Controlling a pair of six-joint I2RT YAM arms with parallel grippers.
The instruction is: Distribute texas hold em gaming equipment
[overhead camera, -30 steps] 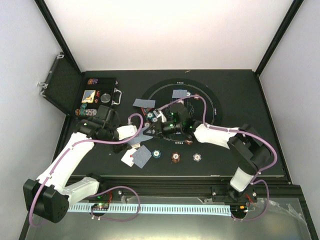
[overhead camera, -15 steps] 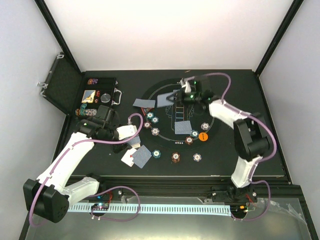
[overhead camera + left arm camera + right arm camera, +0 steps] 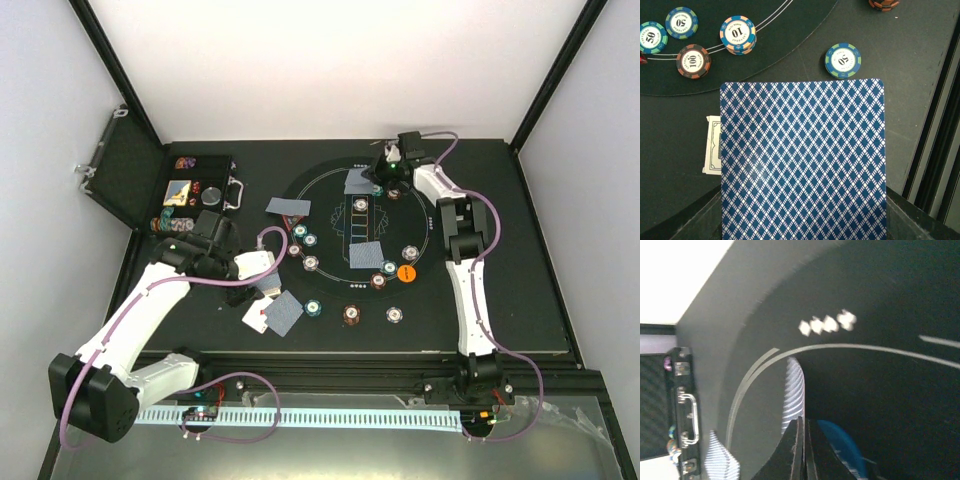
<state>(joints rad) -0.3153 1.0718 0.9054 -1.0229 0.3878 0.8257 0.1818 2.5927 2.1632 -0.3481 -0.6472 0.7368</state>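
My left gripper [image 3: 264, 278] is shut on a blue-diamond-backed playing card [image 3: 802, 160] and holds it above the table's near left; the card hides the fingers. Below it lie striped chips [image 3: 843, 60], more chips on the mat [image 3: 738, 34], and a white card face [image 3: 713, 150]. My right gripper [image 3: 381, 179] reaches to the mat's far edge, shut on a card [image 3: 357, 181], seen edge-on in the right wrist view [image 3: 795, 387]. A blue button [image 3: 841, 444] lies beside its fingers. Cards [image 3: 367, 255], [image 3: 288, 207], [image 3: 284, 313], an orange button [image 3: 406, 272] and chips [image 3: 352, 315] are spread out.
The round black mat [image 3: 325, 290] with white lines covers the table's middle. The open black case [image 3: 185, 190] with metal handle [image 3: 690, 417] stands at the far left, holding chips. Black frame posts rise at the back corners.
My right arm has swung from the mat's middle out to its far edge with a card in its fingers. The left arm has not moved.
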